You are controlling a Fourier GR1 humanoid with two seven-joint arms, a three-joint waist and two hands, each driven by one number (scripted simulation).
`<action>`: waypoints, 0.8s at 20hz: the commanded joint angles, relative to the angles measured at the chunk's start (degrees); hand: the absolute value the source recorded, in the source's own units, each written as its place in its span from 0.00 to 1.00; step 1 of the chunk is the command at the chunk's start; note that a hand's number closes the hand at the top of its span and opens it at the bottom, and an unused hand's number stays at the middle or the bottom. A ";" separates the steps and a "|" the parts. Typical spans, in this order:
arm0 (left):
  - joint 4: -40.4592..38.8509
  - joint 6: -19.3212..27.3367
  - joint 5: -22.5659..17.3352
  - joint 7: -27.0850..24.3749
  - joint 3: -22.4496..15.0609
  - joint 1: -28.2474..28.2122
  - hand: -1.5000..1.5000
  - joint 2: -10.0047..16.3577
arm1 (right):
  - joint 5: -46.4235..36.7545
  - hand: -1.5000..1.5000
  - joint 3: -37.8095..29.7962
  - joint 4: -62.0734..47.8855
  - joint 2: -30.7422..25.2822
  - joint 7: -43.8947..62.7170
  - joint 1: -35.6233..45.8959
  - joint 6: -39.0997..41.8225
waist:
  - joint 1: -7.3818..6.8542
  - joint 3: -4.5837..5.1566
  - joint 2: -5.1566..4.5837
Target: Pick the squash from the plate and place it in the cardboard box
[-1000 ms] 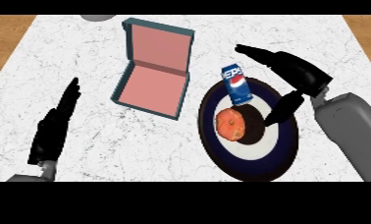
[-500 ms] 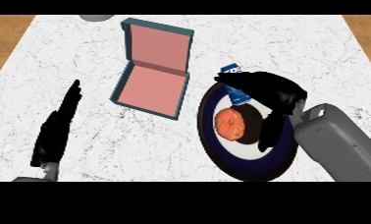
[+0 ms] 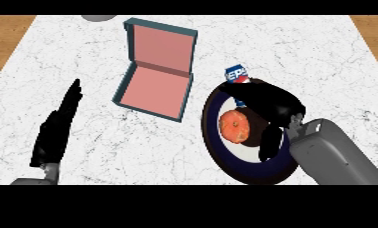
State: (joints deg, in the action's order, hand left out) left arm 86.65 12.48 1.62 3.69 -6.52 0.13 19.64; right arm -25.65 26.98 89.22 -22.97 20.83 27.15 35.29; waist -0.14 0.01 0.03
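Moved: right hand sits lower and further left over the plate than half a second ago. Can is now half hidden behind its fingers. Left hand, box and squash are unchanged.
Head view, squash: orange and round, lying left of centre on the plate, just left of the right palm, not lifted.
Head view, right hand: fingers arch past the squash's far side and the thumb juts down at its near right. It is cupped wide, closed on nothing that shows.
Head view, left hand: fingers straight, resting at the counter's left, holding nothing.
Head view, box: lid raised, pink inside, near the plate's upper left.
Handling (judgement): probably stiff, smooth-skinned, fairly weighty and not fragile. Being round, it may roll or squirt out of a narrow pinch.
Hold (judgement): span its widest middle, fingers on the far side, thumb on the near side. Mind the can close behind.
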 commanded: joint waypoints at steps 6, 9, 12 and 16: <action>3.36 -2.19 2.58 1.00 0.70 -2.44 0.50 -3.31 | -6.40 0.00 -4.05 -3.12 5.15 -1.79 0.29 4.28 | -0.13 0.00 -0.02; 2.48 -2.40 4.26 0.03 1.65 -2.89 0.50 -3.73 | -7.81 0.00 -4.31 4.20 3.94 -1.38 -6.73 4.68 | 0.14 0.00 0.04; 1.73 -4.59 4.04 -0.32 3.99 -1.84 0.50 -3.79 | -13.14 0.00 -4.53 -2.10 5.77 -7.95 -6.25 1.51 | 0.01 -0.01 -0.01; 3.76 -3.02 6.53 1.24 3.60 -2.62 0.50 -5.63 | -15.02 0.00 -5.24 -0.77 7.27 -7.92 -7.64 1.64 | 0.01 -0.01 0.02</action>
State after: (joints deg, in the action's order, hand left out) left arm 88.48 8.41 5.72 5.07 -2.61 -0.30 15.88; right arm -38.72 22.61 86.45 -16.48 14.20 21.97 36.42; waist -0.15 0.02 0.06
